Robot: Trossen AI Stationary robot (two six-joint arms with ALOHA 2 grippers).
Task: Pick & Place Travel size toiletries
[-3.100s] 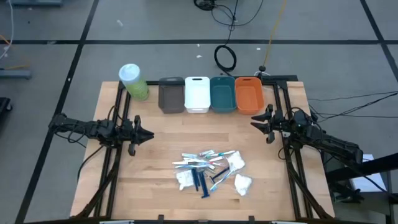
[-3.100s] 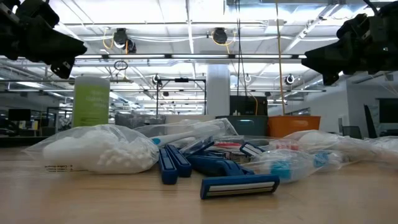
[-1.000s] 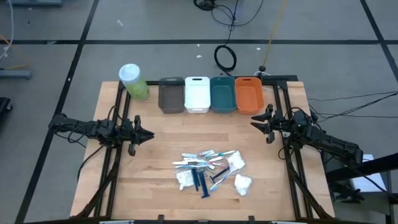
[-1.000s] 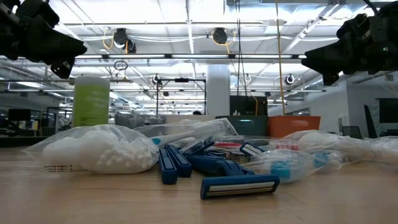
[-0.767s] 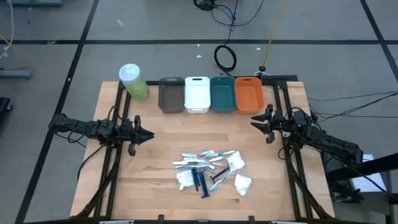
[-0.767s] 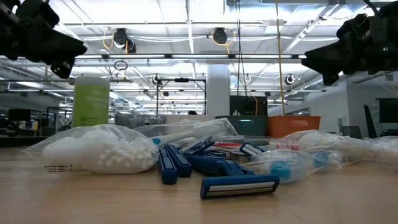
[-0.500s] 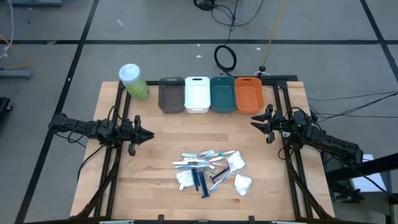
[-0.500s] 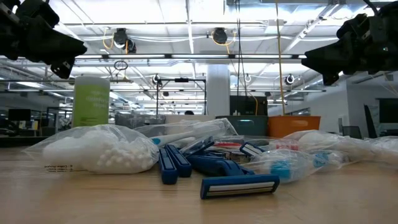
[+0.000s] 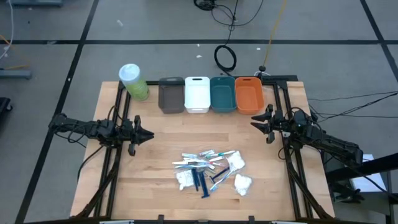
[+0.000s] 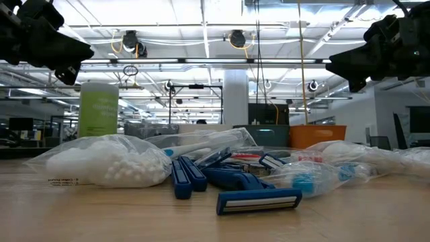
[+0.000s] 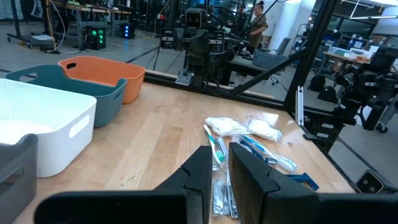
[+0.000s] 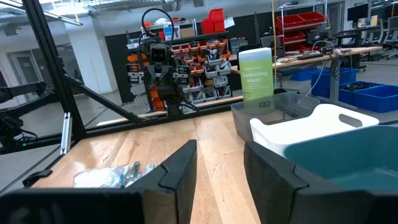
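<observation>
1. Wooden table (image 9: 155, 193) carries the pile of travel size toiletries (image 9: 210, 171) in its front middle part, nearest to you.
2. At the front of this pile you see dark blue razors (image 10: 259, 200), and beside them a white pouch (image 10: 107, 161) with small white pieces inside; slim sticks (image 9: 189, 163) lie across the back of the pile.
3. Your left gripper (image 9: 148, 135) hangs above the table at the left side, well apart from the pile. Its fingers (image 11: 200, 174) stand with only a narrow gap and hold nothing.
4. Your right gripper (image 9: 255, 121) hangs at the right side, near the orange bin (image 9: 249, 94). Its fingers (image 12: 180, 167) stand clearly apart, and nothing is between them.
5. At the far edge you find a row: the pale-green cylinder (image 9: 133, 81), then the grey bin (image 9: 171, 94), white bin (image 9: 197, 94), teal bin (image 9: 222, 94) and the orange one.
</observation>
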